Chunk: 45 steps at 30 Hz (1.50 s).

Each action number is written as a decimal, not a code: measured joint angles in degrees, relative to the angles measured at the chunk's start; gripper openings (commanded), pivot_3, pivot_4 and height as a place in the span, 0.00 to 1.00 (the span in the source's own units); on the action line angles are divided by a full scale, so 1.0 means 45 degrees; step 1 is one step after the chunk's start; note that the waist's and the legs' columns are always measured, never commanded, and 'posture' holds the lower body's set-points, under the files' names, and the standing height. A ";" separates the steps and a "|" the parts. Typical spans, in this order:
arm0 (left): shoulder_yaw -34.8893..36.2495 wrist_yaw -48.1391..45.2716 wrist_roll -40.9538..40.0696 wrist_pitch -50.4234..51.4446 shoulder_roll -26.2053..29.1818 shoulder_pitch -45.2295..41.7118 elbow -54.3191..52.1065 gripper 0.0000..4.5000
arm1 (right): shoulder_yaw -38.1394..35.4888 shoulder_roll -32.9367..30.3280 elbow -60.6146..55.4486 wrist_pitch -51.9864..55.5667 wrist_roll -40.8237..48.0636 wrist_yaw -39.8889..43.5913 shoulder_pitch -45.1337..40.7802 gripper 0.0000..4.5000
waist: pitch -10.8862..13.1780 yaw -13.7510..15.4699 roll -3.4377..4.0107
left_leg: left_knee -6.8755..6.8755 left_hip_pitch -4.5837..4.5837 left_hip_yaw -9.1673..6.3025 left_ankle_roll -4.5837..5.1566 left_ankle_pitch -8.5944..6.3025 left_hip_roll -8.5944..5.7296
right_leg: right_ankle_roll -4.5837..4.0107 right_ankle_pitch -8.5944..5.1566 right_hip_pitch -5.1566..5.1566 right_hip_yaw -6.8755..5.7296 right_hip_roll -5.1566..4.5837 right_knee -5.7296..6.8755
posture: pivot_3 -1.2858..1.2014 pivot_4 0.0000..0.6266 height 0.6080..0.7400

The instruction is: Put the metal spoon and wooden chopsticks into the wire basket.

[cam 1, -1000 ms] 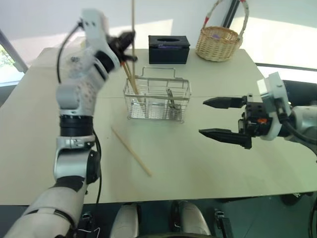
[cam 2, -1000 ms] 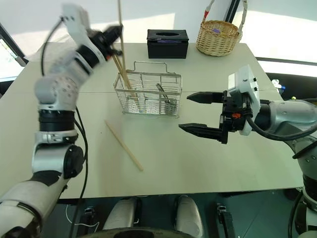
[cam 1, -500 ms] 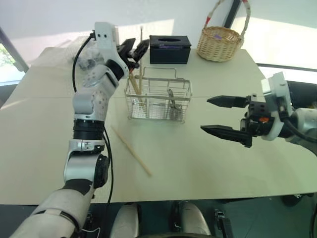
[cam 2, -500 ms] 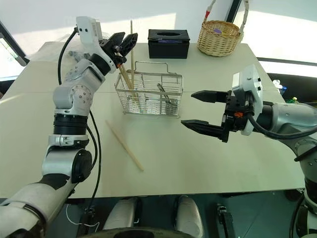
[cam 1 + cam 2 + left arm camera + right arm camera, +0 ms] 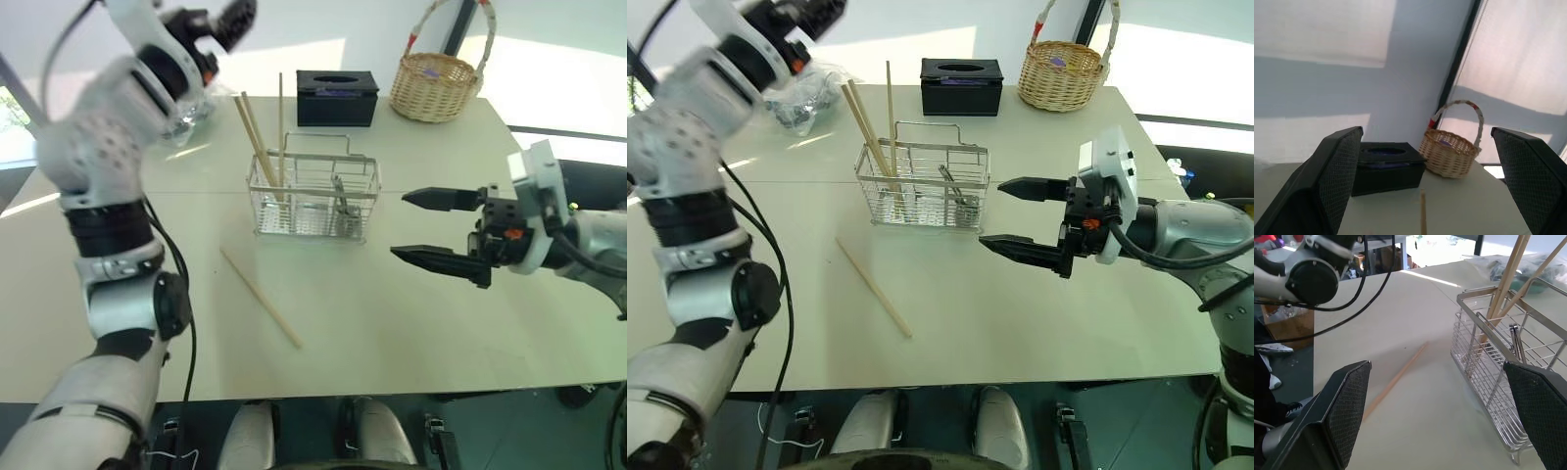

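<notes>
The wire basket (image 5: 315,204) stands mid-table. Three wooden chopsticks (image 5: 257,145) stand in its left compartment, two leaning left and one upright (image 5: 280,127). Another chopstick (image 5: 261,298) lies flat on the table in front of the basket. The metal spoon (image 5: 338,196) rests inside the basket, its handle (image 5: 1515,340) against the wires. My left gripper (image 5: 233,16) is open, raised high above and left of the basket, holding nothing. My right gripper (image 5: 431,227) is open and level to the right of the basket, pointing at it.
A black tissue box (image 5: 335,97) and a round wicker basket (image 5: 434,86) sit at the table's far edge. A crumpled plastic bag (image 5: 808,93) lies at the far left.
My left gripper opened and let go of a chopstick, which now stands in the basket. The left hand then rose up and to the left. The right arm stayed still.
</notes>
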 measured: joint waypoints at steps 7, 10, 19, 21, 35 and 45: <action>0.4277 0.6589 0.3472 0.6692 -0.1569 -0.1264 0.1048 0.99 | 0.0584 0.0208 0.0531 -0.0182 -0.0371 0.0385 -0.0480 1.00 | 0.0009 -0.0011 -0.0019 | -0.0008 -0.0001 -0.0005 -0.0003 0.0002 -0.0008 | 0.0007 -0.0002 -0.0010 -0.0002 0.0001 0.0013 | 0.52 0.24 0.79; 0.5099 0.7849 0.4616 0.7287 -0.2443 -0.1231 0.0845 0.99 | 0.0872 0.0279 0.0703 -0.0222 -0.0567 0.0573 -0.0658 1.00 | 0.0030 0.0024 -0.0065 | -0.0010 -0.0014 -0.0007 -0.0016 0.0006 -0.0008 | 0.0004 0.0000 -0.0018 -0.0008 -0.0001 0.0010 | 0.52 0.24 0.79; 0.4717 0.9420 0.4878 0.7289 -0.4453 0.0692 0.0699 0.99 | 0.1432 0.0819 0.0856 -0.0233 -0.0834 0.0678 -0.0997 1.00 | 0.0027 0.0001 -0.0058 | -0.0036 -0.0002 -0.0003 -0.0095 0.0045 -0.0012 | 0.0001 0.0002 -0.0030 -0.0006 -0.0005 0.0016 | 0.52 0.24 0.79; 0.4527 0.9608 0.4686 0.7290 -0.4684 0.1088 0.0667 0.99 | 0.1431 0.0838 0.0791 -0.0233 -0.0838 0.0616 -0.0963 1.00 | 0.0027 0.0008 -0.0058 | -0.0034 -0.0001 -0.0003 -0.0093 0.0043 -0.0012 | 0.0000 0.0002 -0.0026 -0.0006 -0.0006 0.0016 | 0.52 0.24 0.79; 0.4650 1.1669 0.3107 0.7256 -0.5485 0.2439 0.0503 0.99 | 0.0867 0.0850 -0.0147 -0.0116 -0.0539 -0.0426 -0.0119 1.00 | 0.0015 0.0031 -0.0047 | -0.0030 0.0002 -0.0004 -0.0061 0.0025 -0.0014 | -0.0001 0.0002 -0.0013 -0.0006 -0.0012 0.0002 | 0.52 0.24 0.79; 0.4871 1.4197 0.0776 0.7242 -0.5718 0.2965 0.0109 0.58 | 0.0834 0.1025 -0.0347 -0.0084 -0.0361 -0.1035 -0.0087 1.00 | -0.0021 0.0028 -0.0002 | -0.0029 0.0011 -0.0004 -0.0061 0.0024 -0.0017 | -0.0001 0.0002 -0.0004 -0.0006 -0.0012 0.0001 | 0.52 0.24 0.79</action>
